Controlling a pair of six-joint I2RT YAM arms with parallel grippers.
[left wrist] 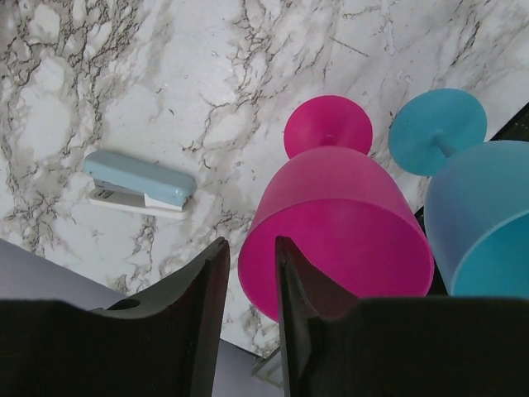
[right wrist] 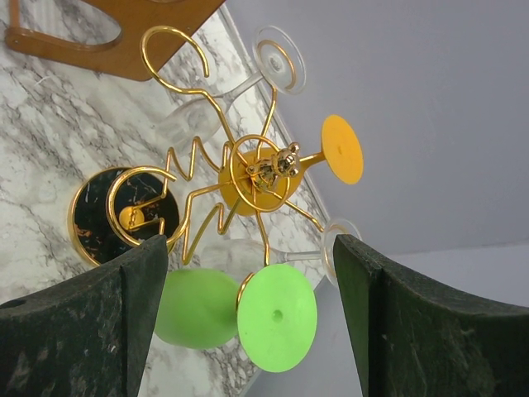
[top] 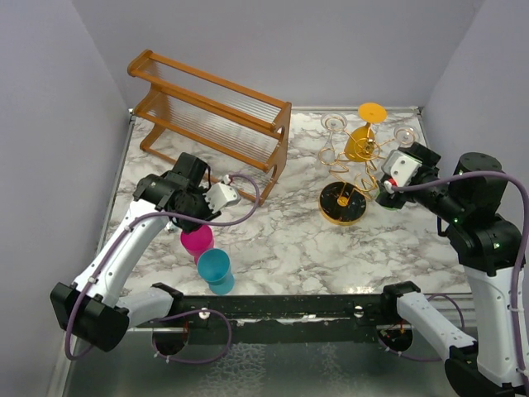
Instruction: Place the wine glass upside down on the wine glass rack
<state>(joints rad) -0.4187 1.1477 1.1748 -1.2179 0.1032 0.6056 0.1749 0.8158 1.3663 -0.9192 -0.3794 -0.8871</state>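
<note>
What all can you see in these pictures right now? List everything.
table: one, white-grey marble, under everything
wooden shelf: one, brown, two-tier, far left
wine glass rack: one, gold wire on black base, far right
clear glasses: two, hung on the rack
orange glass: one, upside down on the rack
green glass: one, at the rack's near side
pink glass: one, upright, near left
blue glass: one, upright, beside the pink
stapler: one, pale blue, by the pink glass
left pincer: black, narrowly open, beside the pink glass
right pincer: black, wide open, at the rack
</note>
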